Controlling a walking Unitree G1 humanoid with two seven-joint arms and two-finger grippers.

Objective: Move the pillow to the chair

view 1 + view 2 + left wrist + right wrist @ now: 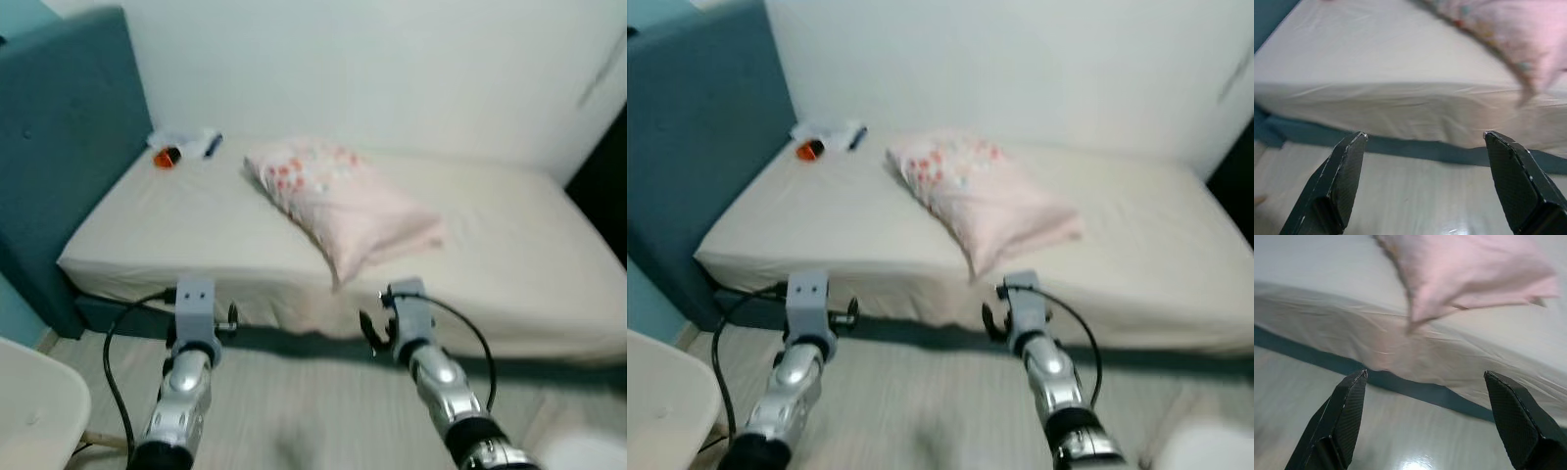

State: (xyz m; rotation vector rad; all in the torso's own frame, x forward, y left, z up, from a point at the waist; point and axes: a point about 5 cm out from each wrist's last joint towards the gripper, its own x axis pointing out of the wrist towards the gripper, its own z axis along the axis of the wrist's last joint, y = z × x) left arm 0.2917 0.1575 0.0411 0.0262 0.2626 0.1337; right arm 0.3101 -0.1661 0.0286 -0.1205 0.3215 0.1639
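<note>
Cream bed [196, 230] holds a blurry pink pillow [338, 201]; both end effectors [1422, 147] [1425, 382] gape, empty.

A pink floral fabric pillow [338, 199] lies mid-bed on the cream-sheeted mattress [509, 255], teal padded headboard [59, 147] left, white wall [392, 69] behind.

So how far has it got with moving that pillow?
Hardly started. The pink pillow lies on the bed, untouched. Both grippers, left and right, are open and empty, held short of the bed's near edge. Grasping, lifting and carrying it to the white chair all remain.
</note>
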